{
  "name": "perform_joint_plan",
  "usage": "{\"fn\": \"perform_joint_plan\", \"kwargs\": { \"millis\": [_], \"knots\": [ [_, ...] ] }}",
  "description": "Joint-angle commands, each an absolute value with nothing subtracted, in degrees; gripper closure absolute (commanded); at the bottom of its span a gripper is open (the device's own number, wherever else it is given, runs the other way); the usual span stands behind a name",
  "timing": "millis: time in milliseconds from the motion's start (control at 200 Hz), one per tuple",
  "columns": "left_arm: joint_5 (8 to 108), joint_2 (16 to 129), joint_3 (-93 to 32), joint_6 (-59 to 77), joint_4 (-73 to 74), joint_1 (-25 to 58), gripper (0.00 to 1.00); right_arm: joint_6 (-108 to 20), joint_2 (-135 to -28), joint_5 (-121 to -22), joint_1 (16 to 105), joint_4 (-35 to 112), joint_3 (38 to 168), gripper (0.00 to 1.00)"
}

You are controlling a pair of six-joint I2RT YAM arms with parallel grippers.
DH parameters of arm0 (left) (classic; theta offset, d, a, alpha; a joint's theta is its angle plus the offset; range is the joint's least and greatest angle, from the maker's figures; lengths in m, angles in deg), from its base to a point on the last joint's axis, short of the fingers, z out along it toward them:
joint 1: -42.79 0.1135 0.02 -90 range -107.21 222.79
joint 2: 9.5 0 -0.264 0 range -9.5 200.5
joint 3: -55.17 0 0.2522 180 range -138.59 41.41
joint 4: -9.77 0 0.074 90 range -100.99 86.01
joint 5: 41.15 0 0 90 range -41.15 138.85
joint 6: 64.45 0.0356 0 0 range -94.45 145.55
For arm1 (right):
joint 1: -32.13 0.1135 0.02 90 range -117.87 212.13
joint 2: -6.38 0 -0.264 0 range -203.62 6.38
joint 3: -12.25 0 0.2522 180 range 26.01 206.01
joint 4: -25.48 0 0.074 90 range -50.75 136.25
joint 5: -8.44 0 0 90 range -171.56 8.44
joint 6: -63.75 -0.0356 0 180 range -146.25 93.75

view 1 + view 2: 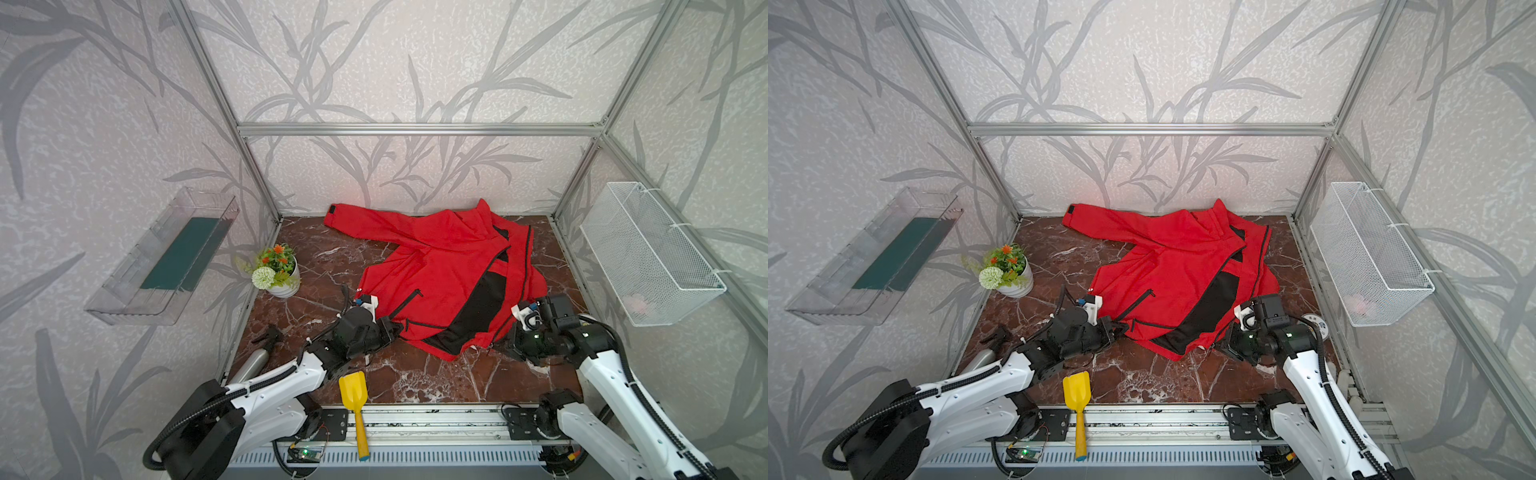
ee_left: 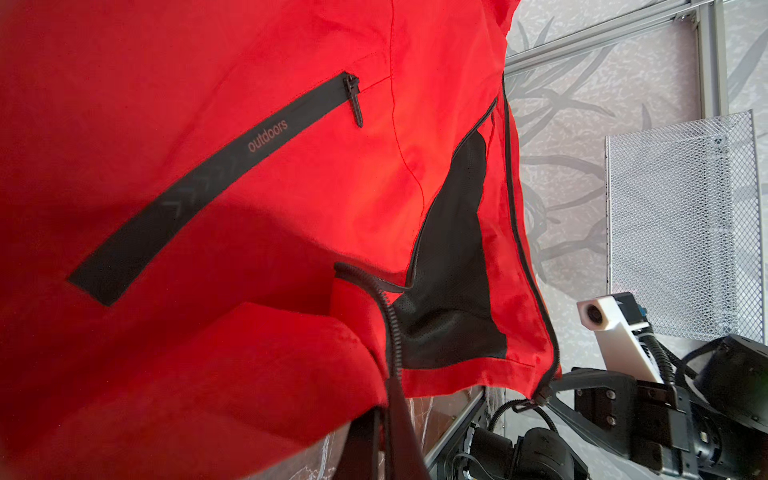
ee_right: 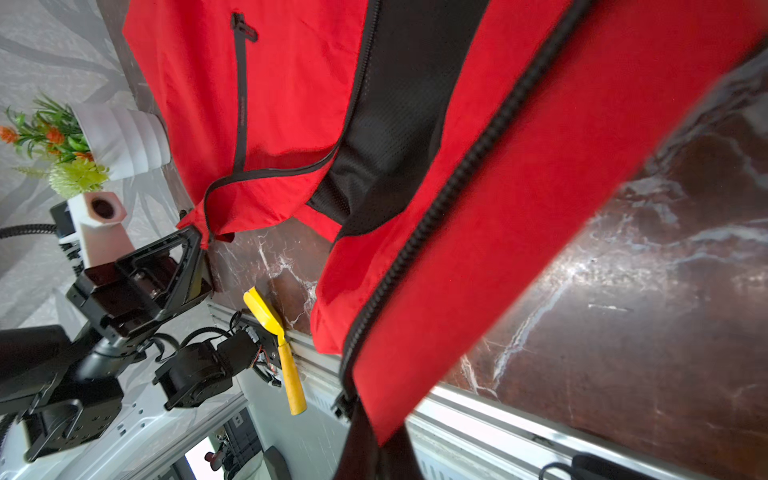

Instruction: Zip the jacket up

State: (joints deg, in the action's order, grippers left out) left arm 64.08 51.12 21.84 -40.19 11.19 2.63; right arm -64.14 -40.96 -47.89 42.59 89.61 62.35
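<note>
Jacket (image 1: 440, 266) gripped by left end effector (image 1: 395, 326) and right end effector (image 1: 503, 340).

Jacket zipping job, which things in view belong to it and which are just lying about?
In the job: jacket; left hand and right hand, each shut on its front edge.
Lying about: flower pot, yellow scoop, spray bottle, wire basket, clear tray.

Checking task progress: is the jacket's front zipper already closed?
No, in a top view the jacket lies open, its black lining showing between the two separated front edges.
</note>
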Motion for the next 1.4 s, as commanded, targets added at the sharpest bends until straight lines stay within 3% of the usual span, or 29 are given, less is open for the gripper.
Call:
{"fn": "perform_joint_plan", "kwargs": {
  "millis": [0, 90, 335, 510, 785, 1010, 1260, 1395],
  "knots": [
    [64.61, 51.63, 20.45, -40.28, 12.78, 2.34, 1.0, -65.4, -41.04, -51.18, 42.77, 87.36, 59.67, 0.93],
    [64.59, 51.41, 20.83, -40.37, 12.84, 2.27, 1.0, -65.13, -41.67, -53.24, 42.77, 87.26, 58.51, 0.84],
    [64.54, 50.98, 20.84, -40.37, 12.19, 2.17, 1.0, -63.75, -42.5, -57.18, 42.68, 87.26, 58.28, 0.81],
    [64.28, 50.7, 20.48, -40.36, 11.7, 2.17, 1.0, -63.5, -38.91, -59.91, 42.73, 90.5, 60.09, 0.72],
    [64.48, 50.71, 20.93, -40.55, 11.92, 2.05, 1.0, -63.89, -34.58, -58.76, 42.59, 89.17, 59.52, 0.46],
    [64.25, 50.42, 20.75, -40.28, 10.98, 1.93, 1.0, -65.28, -34.49, -58.1, 41.58, 86.84, 58.64, 0.33],
    [64.32, 49.87, 20.58, -39.85, 9.94, 1.96, 1.0, -60.72, -41.46, -72.12, 37.25, 90.78, 61.74, 0.24],
    [63.89, 49.73, 20.62, -39.67, 9.68, 1.94, 1.0, -64.24, -43.79, -76.47, 36.88, 84.41, 58.98, 0.17]
  ]
}}
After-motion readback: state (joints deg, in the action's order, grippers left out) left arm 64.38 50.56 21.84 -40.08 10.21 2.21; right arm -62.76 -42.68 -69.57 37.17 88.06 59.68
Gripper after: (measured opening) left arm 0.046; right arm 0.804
